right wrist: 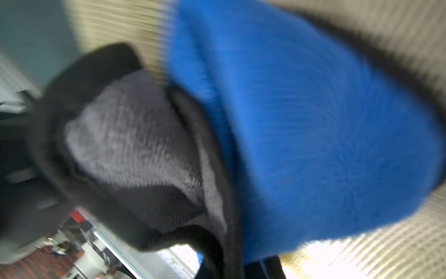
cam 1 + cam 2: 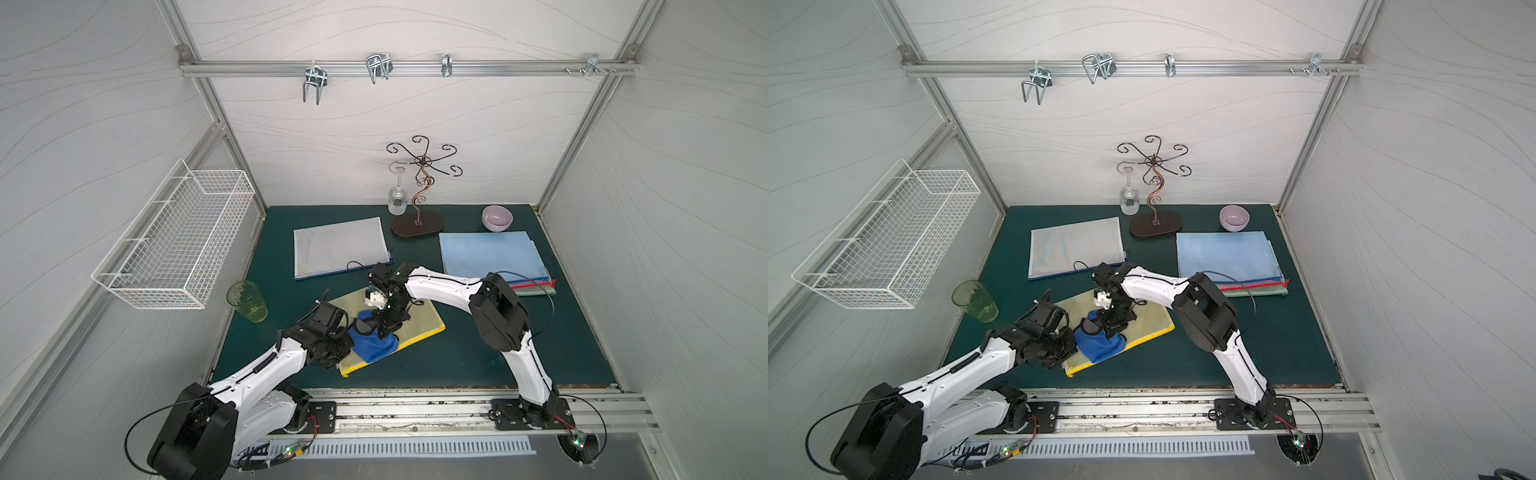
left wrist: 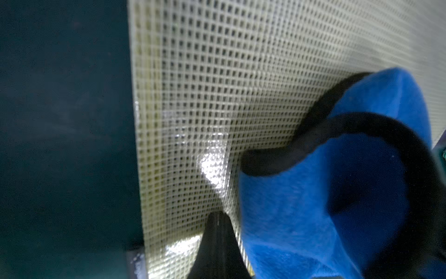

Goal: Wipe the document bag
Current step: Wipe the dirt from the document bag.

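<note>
The document bag (image 2: 419,320) (image 2: 1152,318) is a yellow-edged mesh pouch lying flat near the middle of the green mat. A blue cloth (image 2: 374,345) (image 2: 1102,345) with black trim and a grey underside lies crumpled on its near-left part. My right gripper (image 2: 384,328) points down at a tilt and is shut on the cloth (image 1: 301,120), which fills the blurred right wrist view. My left gripper (image 2: 345,345) is shut, and its joined tips (image 3: 218,217) rest on the mesh (image 3: 205,96) just beside the cloth (image 3: 313,205), holding nothing.
A pale grey mesh pouch (image 2: 338,247) lies behind the bag. A stack of blue pouches (image 2: 492,257) is at the right, a purple bowl (image 2: 497,217) behind it. A glass rack (image 2: 417,226) holds a hanging wine glass (image 2: 397,199). A green cup (image 2: 247,301) and a wire basket (image 2: 178,241) are at the left.
</note>
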{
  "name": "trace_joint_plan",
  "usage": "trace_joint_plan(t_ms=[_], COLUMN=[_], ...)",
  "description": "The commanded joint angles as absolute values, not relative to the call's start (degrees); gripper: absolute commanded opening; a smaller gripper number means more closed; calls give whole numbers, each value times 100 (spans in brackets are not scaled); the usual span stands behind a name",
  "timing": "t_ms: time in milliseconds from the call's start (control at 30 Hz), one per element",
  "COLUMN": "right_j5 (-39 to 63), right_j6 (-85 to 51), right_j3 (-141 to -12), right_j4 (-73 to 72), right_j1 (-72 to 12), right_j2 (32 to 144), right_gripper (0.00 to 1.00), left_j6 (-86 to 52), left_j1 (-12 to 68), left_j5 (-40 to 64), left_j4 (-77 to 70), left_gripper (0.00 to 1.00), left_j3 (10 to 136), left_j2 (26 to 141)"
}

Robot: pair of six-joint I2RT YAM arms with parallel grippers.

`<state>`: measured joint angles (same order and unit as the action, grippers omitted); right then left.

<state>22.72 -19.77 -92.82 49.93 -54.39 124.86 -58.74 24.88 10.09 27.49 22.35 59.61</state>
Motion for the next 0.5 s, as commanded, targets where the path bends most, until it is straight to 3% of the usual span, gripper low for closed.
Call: trace_joint_plan(t_ms=[0, 233, 300, 467], right_j5=[1243, -1703, -1495, 387], right_j6=[-2172, -1594, -1426, -1187], right_j3=[-8788, -7686, -7849, -9126], right_j4=[5284, 6080, 6020, 5660], right_j1=[-4865, -4062, -4094, -4677], right_j2=[12000, 10678, 10625, 10833], right_gripper=[0, 0, 0, 0], left_j6=[-5850, -5749, -5710, -5584], left_j1=[2452, 2377, 2340, 2320], left_j5=[782, 815, 839, 795], left_j4=[3050, 3048, 3047, 3165], left_gripper=[0, 0, 0, 0], left_j3=[2059, 2022, 2030, 2169], left_j2=[6006, 5941, 5939, 5893])
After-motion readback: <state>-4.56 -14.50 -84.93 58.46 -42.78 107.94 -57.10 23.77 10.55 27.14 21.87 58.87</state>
